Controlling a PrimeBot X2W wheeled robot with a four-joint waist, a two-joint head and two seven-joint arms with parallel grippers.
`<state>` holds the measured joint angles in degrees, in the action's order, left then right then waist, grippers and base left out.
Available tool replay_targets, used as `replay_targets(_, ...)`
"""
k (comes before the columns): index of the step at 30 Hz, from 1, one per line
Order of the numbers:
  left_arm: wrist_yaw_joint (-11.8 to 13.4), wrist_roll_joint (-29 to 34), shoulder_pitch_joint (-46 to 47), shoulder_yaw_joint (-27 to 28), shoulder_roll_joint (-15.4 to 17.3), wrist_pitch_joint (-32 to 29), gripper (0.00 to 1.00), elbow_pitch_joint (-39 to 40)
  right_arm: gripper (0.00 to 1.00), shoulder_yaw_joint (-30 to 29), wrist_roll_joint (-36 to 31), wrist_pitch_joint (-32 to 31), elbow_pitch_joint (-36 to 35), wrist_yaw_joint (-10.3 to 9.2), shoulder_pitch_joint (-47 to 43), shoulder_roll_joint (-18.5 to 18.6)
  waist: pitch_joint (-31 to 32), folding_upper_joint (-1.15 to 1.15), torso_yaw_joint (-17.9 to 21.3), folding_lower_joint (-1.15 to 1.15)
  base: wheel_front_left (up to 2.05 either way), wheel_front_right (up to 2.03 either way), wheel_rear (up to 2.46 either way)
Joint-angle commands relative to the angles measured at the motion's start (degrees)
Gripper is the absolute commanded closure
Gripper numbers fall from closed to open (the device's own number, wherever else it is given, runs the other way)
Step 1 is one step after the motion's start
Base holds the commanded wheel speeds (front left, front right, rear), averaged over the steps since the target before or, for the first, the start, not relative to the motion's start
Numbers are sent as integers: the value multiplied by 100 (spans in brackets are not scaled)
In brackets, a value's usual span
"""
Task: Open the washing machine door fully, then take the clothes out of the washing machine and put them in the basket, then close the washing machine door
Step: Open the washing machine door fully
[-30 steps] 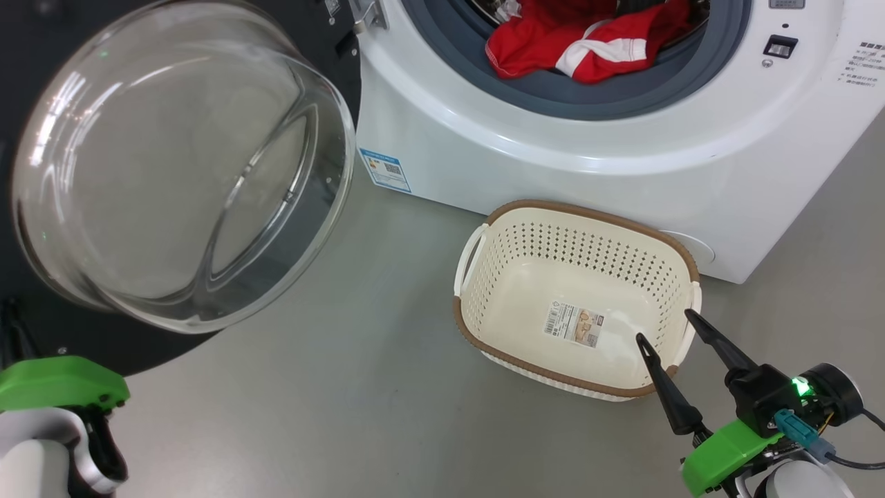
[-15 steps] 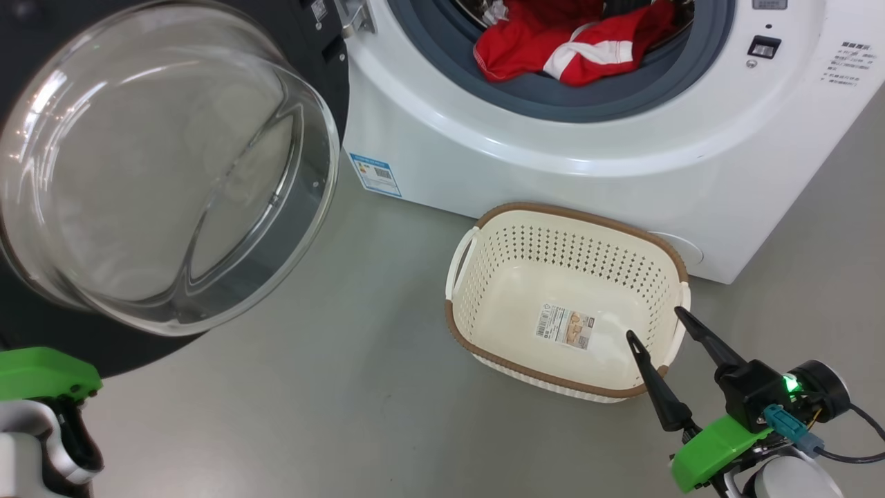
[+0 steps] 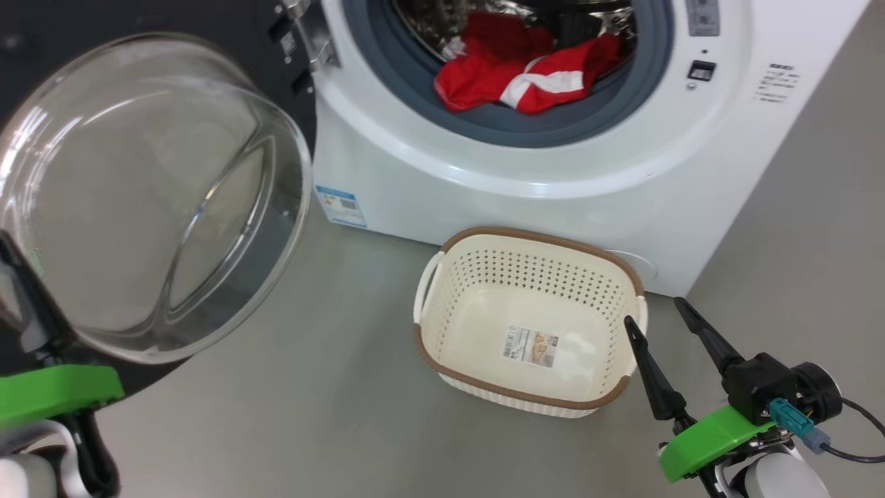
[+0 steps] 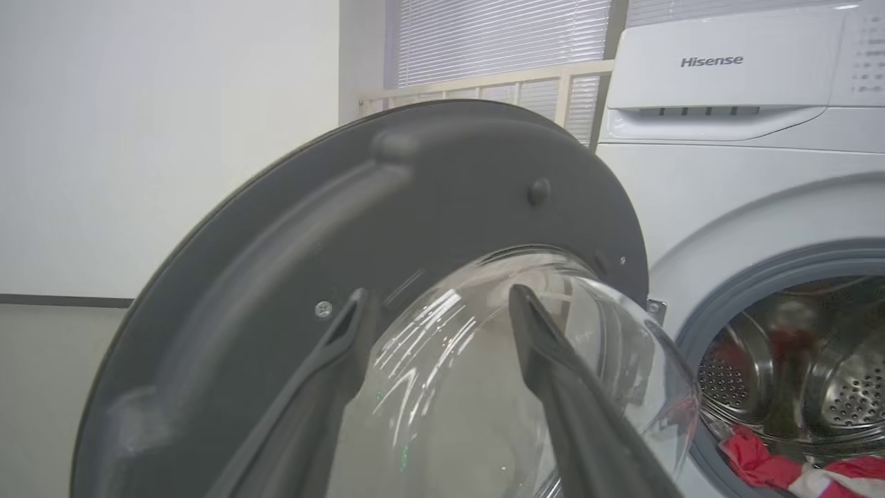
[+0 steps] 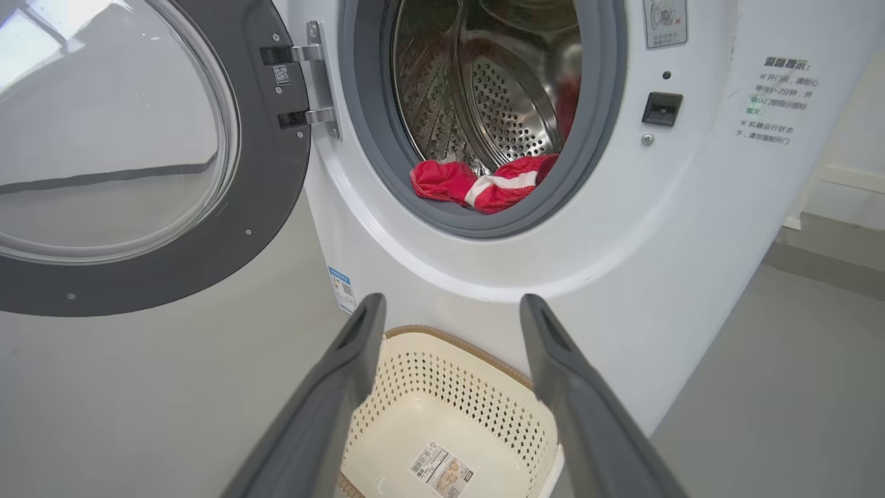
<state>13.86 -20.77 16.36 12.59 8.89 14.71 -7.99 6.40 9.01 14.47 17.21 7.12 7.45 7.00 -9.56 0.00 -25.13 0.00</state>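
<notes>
The washer [image 3: 553,180] stands on the grey floor [image 3: 332,387], its drum mouth clear. The door [image 3: 152,200] hangs swung out wide on its hinge at the washer's left. It looks heavy and rigid, and the glass bowl is smooth and likely slippery, so its black rim is the better place to push when closing.

The basket [image 3: 532,238] sits empty on the floor, just in front of the washer's base and below the drum mouth. It is probably light and stiff, and may slide if bumped.

The clothes [image 3: 525,76] lie bunched at the drum's front lip, resting on the grey gasket. They look soft, thin and light, and will sag and trail. A deep pinch on a raised fold near the white stripe should hold best.

The right gripper [image 3: 653,311] hovers above the basket's right end, fingers spread and empty. The left gripper [image 4: 437,297] is spread too, its fingers framing the door's bowl; contact cannot be told.
</notes>
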Motion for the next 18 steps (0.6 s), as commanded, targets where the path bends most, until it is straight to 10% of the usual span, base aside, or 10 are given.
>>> replay_targets(1,-101,55,-35,118,189,29,0,368,0,116,15,52,-156,36,54,-31,148,0,228,0,0,0,0)
replay_targets(18,-896,213,-541,-1172,55,-166,0,1492,0,-602,202,52,-714,36,-65,-387,437,0,1495,0,0,0,0)
